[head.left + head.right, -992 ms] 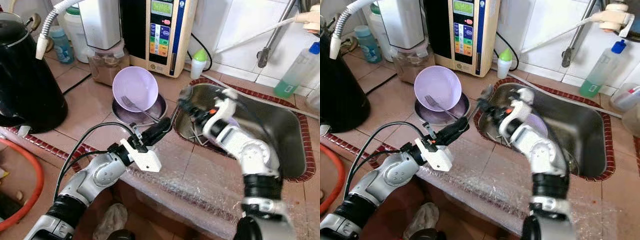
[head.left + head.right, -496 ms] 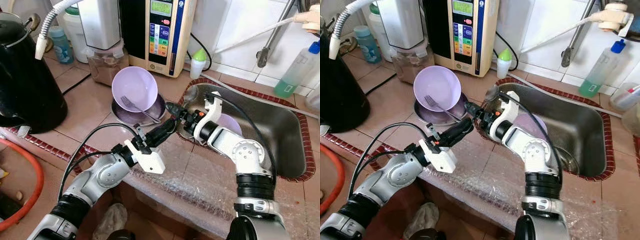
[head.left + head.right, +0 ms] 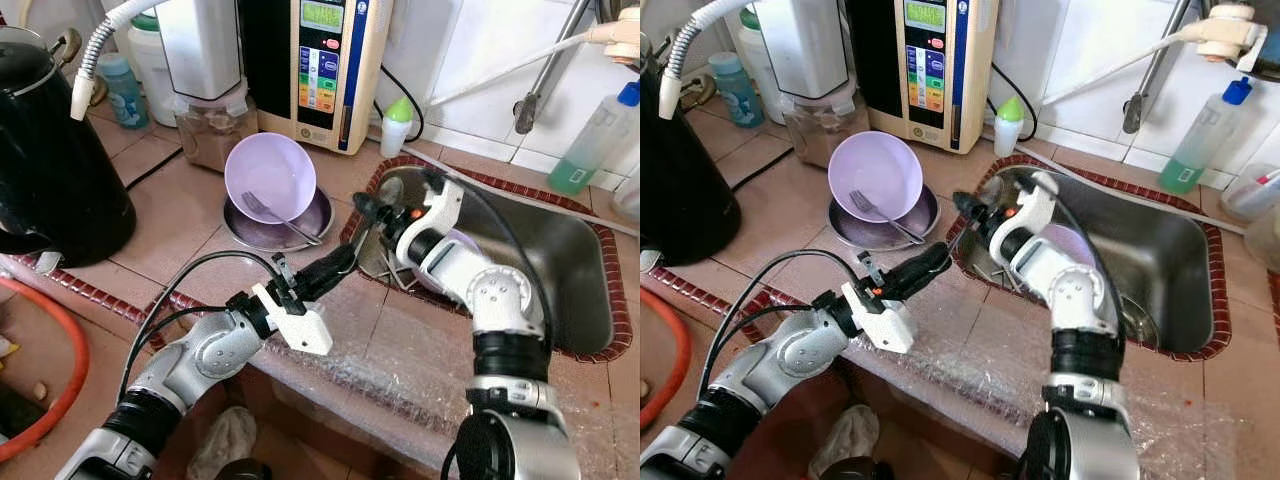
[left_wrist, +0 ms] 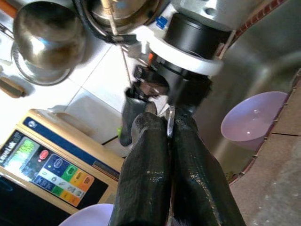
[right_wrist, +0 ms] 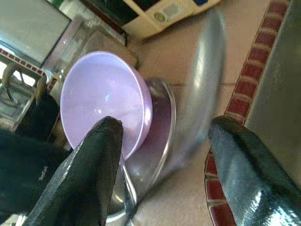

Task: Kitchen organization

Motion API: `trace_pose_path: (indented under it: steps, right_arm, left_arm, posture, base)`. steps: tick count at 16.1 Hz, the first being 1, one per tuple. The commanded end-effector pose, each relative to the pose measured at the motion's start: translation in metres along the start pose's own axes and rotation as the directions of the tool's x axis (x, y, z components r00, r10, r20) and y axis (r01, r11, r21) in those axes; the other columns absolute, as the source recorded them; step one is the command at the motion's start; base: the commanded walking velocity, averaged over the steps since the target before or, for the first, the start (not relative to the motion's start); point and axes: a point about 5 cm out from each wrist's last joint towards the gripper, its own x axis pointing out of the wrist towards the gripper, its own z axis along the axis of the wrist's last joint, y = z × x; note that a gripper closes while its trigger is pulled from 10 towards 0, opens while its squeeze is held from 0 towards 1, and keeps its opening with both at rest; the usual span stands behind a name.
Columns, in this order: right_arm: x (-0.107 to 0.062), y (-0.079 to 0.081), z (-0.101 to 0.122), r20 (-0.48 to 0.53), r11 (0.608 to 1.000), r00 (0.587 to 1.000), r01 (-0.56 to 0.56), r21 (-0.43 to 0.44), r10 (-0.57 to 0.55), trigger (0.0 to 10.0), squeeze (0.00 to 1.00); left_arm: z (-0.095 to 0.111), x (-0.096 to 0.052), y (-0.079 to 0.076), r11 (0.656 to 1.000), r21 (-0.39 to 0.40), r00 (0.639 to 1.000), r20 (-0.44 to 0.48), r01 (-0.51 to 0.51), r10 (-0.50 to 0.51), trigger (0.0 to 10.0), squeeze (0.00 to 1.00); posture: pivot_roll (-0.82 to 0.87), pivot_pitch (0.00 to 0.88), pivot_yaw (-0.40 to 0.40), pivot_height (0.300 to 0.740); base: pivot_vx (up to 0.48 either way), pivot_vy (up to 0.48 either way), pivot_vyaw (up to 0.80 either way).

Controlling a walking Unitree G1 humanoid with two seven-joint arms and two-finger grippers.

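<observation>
A steel spoon [image 3: 385,190] stands slanted over the sink's near-left corner, bowl end up. My left gripper [image 3: 345,260] is shut on the lower end of its thin handle [image 4: 170,126]. My right gripper [image 3: 364,208] hovers by the spoon's upper part; in the right wrist view it [image 5: 164,125] is open, and the blurred spoon [image 5: 202,84] lies between its spread fingers without touching them. A purple bowl [image 3: 270,172] leans tilted on a steel plate [image 3: 238,228], with a fork [image 3: 268,212] in it. A second purple bowl [image 3: 468,243] lies in the sink.
The steel sink [image 3: 575,260] has a red tile border. A black kettle [image 3: 50,150] stands at the left. A water ionizer [image 3: 325,60], jars and a small green-capped bottle [image 3: 398,125] line the back wall. A green soap bottle [image 3: 590,140] stands at the far right.
My right gripper has turned slightly and is still by the spoon's upper part. My left gripper still holds the spoon's handle.
</observation>
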Motion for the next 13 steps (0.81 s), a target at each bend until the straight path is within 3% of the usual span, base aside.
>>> trace_pose_path:
  steps: [1, 13]
  right_arm:
    - [0.0020, 0.0016, 0.0056, 0.014, 1.000, 1.000, 0.021, -0.013, -0.021, 0.0, 0.00]
    - [0.0032, -0.0071, 0.0108, 0.022, 0.997, 0.997, 0.077, 0.011, -0.078, 0.0, 0.00]
  left_arm:
    - [0.0012, 0.0040, 0.0030, 1.000, 0.023, 1.000, 0.023, 0.009, -0.010, 8.6, 0.00]
    - [-0.0015, 0.0055, -0.0011, 1.000, 0.019, 1.000, 0.013, 0.016, -0.016, 9.1, 0.00]
  posture:
    - [0.02, 0.000, -0.003, 0.740]
    - [0.01, 0.000, -0.003, 0.740]
  base:
    - [0.000, 0.000, 0.00]
    - [0.000, 0.000, 0.00]
